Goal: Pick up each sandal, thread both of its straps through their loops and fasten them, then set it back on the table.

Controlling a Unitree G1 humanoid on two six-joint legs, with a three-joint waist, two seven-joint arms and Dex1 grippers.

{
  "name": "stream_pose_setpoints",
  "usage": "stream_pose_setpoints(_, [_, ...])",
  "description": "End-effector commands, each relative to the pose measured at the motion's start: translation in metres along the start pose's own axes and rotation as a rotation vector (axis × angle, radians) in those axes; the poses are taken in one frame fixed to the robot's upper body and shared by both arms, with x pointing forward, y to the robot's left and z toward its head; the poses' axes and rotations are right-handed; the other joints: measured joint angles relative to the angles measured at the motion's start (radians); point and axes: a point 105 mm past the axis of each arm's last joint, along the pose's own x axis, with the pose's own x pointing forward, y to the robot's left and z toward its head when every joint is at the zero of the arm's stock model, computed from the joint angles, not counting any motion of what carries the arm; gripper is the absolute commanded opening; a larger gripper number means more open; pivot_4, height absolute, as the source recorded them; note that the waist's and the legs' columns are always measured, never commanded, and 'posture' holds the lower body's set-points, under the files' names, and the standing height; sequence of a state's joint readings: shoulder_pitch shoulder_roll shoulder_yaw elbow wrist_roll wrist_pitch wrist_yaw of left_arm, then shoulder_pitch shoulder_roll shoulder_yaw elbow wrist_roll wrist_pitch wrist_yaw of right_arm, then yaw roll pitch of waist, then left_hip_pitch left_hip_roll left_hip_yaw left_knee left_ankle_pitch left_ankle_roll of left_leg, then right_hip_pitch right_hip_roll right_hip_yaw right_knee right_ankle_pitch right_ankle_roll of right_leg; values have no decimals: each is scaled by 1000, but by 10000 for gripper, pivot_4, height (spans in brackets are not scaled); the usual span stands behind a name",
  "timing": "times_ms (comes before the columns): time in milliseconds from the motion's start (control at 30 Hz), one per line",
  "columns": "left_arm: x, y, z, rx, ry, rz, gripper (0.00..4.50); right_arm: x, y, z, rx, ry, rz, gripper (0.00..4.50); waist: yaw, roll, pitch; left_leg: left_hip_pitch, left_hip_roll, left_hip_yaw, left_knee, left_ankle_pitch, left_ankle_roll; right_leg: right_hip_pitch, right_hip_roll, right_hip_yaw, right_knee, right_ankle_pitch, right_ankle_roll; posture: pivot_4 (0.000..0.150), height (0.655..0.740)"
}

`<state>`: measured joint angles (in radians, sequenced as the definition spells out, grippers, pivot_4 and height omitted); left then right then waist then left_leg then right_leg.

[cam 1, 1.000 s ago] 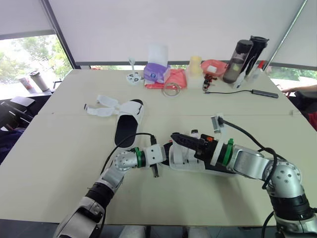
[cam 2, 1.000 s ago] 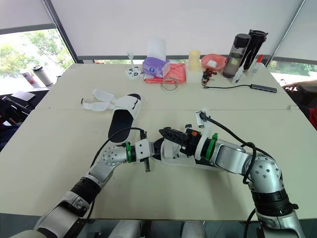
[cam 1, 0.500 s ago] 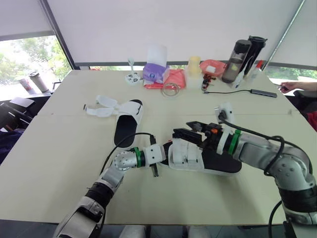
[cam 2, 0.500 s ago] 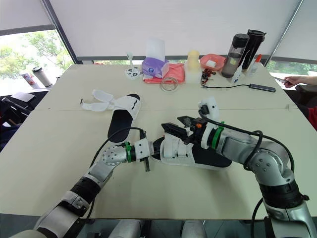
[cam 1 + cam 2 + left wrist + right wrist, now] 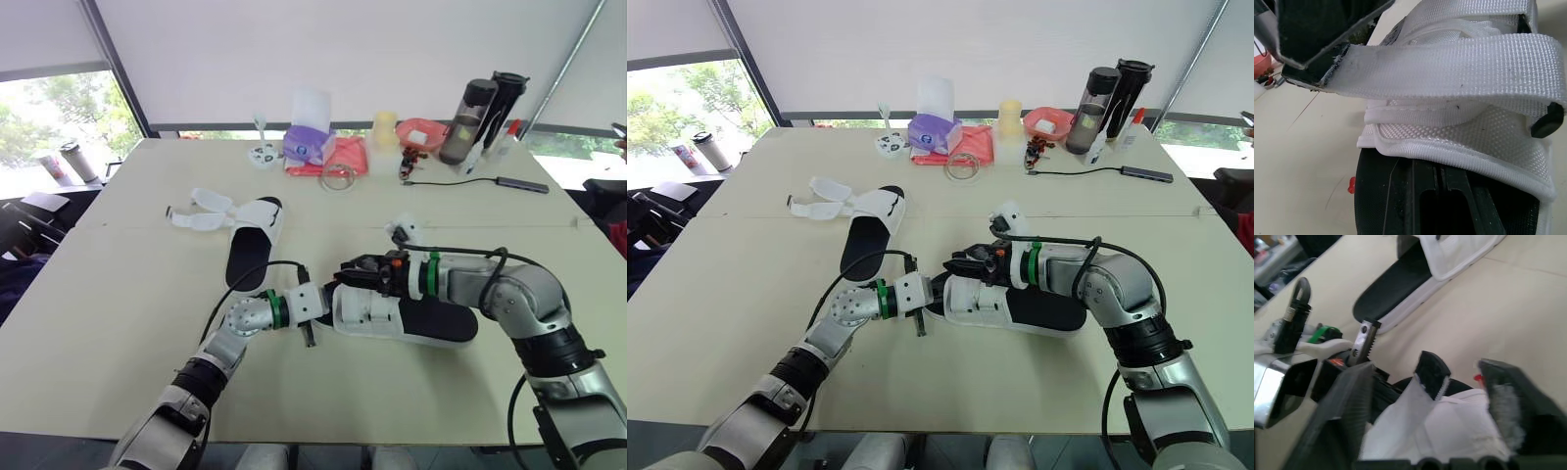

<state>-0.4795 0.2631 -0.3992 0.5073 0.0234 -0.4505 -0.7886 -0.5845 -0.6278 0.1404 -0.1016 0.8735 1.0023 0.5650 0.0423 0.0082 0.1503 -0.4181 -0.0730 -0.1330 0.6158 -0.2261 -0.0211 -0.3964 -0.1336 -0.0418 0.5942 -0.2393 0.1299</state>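
One sandal, white upper on a black sole, lies on the table near its front. My left gripper is at its toe end and shut on the sandal's edge. From the other side my right gripper hovers low over the white upper. It is open, and a white strap with a black tip stands between its fingers. A second sandal lies further back on the left, with its straps spread open.
Along the table's far edge stand a purple pouch, a pink cloth, a clear tape ring, a pink bowl and two dark bottles. A cable runs beside them. A person's hand shows at the far right.
My right gripper swung back left and down onto the near sandal's straps, its forearm dropping toward the table. The left arm stayed put. The person's hand drew back to the right.
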Motion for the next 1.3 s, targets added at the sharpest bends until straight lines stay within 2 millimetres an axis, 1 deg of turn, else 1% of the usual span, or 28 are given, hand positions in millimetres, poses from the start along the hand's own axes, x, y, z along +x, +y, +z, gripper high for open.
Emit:
stream_pose_setpoints(33, [-17, -22, -51, -103, 210, -24, 0, -5, 8, 17, -15, -45, 43, 15601, 0, 0, 0, 1, 0, 0, 0, 0, 0, 0, 0, 0, 1, 0, 0, 1500, 7400])
stream_pose_setpoints(100, [-17, -23, -51, -103, 209, -24, 0, -5, 10, 15, -12, -26, 51, 4427, -1, 0, 0, 1, 0, 0, 0, 0, 0, 0, 0, 0, 1, 0, 0, 1500, 7400])
stream_pose_setpoints(133, [-16, -23, -51, -103, 209, -23, 0, -5, 10, 13, -10, -19, 55, 651, -2, 0, 0, 1, 0, 0, 0, 0, 0, 0, 0, 0, 1, 0, 0, 1500, 7400])
stream_pose_setpoints(233, [-16, -23, -51, -104, 208, -21, 0, -7, 18, 15, -10, -17, 87, 651, -2, 0, 0, 1, 0, -1, 0, 0, 0, 0, 0, 0, 1, 0, 0, 1500, 7400])
stream_pose_setpoints(333, [-16, -23, -51, -102, 208, -21, 0, -11, 18, 25, -8, -60, 77, 651, -1, 0, 0, 1, 0, -1, 0, 0, -1, 0, 0, 0, 1, 0, 0, 1500, 7400])
stream_pose_setpoints(433, [-16, -21, -50, -99, 208, -22, 0, -16, 16, 39, 20, -134, 73, 651, -2, 0, 0, 1, 0, 0, 0, 0, -1, 0, 0, 0, 1, 0, 0, 1500, 7400])
stream_pose_setpoints(500, [-15, -21, -50, -97, 208, -24, 0, -17, 14, 42, 31, -151, 64, 651, -1, 0, 0, 1, 0, -1, 0, 0, -1, 0, 0, 0, 1, 0, 0, 1500, 7400])
stream_pose_setpoints(833, [-15, -21, -50, -98, 206, -19, 0, -9, -3, 38, 72, -146, -9, 651, -2, 0, 0, 0, 0, 0, 0, 0, 0, -1, 0, 0, 1, 0, 0, 1500, 7400])
stream_pose_setpoints(933, [-16, -22, -51, -101, 207, -17, 0, -7, -9, 34, 97, -128, -39, 651, -3, 0, 0, 1, 0, -1, 0, 0, 0, -2, 0, 0, 2, 0, 0, 1500, 7400])
stream_pose_setpoints(1167, [-17, -22, -51, -105, 208, -11, 0, -10, -21, 29, 140, -123, -75, 651, -4, 0, 0, 1, 0, -1, -1, 0, 0, -1, 0, 0, 2, 0, 0, 1500, 7400])
stream_pose_setpoints(1300, [-16, -22, -51, -106, 207, -10, 0, -12, -24, 26, 150, -113, -92, 651, -4, 0, 0, 1, 0, -1, -1, 0, 0, -2, 0, 0, 2, 0, 0, 1500, 7400])
